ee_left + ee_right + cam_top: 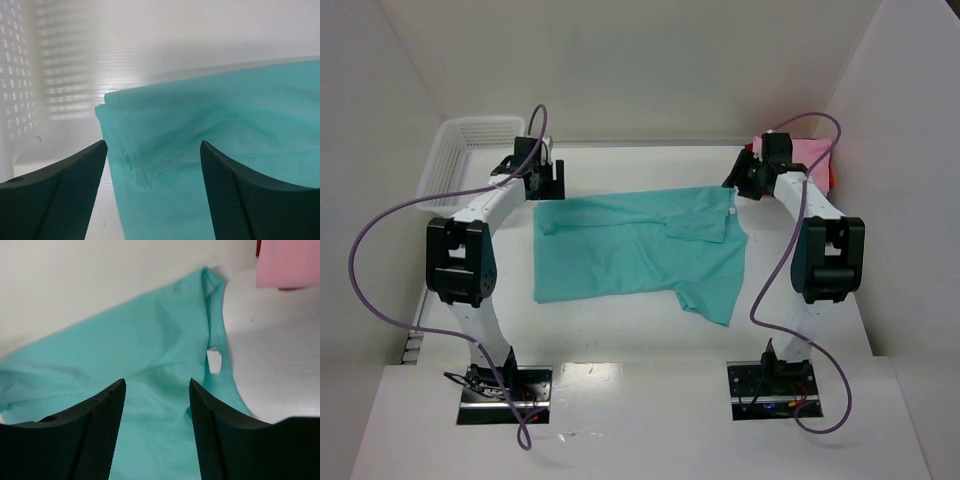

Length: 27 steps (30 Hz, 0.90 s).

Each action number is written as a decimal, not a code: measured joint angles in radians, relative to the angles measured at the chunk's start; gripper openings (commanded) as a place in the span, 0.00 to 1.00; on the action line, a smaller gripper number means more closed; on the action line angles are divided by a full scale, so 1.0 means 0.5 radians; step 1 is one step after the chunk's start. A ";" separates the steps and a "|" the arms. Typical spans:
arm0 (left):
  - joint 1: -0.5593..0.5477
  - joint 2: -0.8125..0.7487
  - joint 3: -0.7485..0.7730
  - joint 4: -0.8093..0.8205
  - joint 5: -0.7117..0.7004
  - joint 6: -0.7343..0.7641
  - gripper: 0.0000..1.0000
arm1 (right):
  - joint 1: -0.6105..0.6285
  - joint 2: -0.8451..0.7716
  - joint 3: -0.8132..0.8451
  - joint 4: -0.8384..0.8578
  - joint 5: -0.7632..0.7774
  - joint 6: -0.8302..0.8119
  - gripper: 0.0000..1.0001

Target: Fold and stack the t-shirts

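Note:
A teal-green t-shirt [635,245] lies partly folded on the white table, one sleeve hanging toward the near right. My left gripper [548,178] is open just above the shirt's far left corner [145,135]. My right gripper [745,180] is open above the shirt's far right edge [165,340]. Neither holds cloth. A folded pink shirt [810,150] lies at the far right behind the right arm, with a red one [833,175] under it; the pink shirt also shows in the right wrist view [287,262].
A white mesh basket [470,155] stands at the far left, also seen in the left wrist view [15,75]. White walls enclose the table on three sides. Purple cables loop from both arms.

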 measured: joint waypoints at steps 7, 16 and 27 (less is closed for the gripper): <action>0.000 0.090 0.077 0.112 0.016 -0.062 0.81 | -0.009 0.307 0.188 0.083 0.001 -0.013 0.48; 0.000 0.216 0.075 0.184 0.061 -0.148 0.66 | -0.009 0.535 0.233 0.088 0.001 -0.031 0.40; 0.000 0.238 0.058 0.216 0.059 -0.224 0.55 | -0.009 0.697 0.525 0.136 0.028 -0.049 0.43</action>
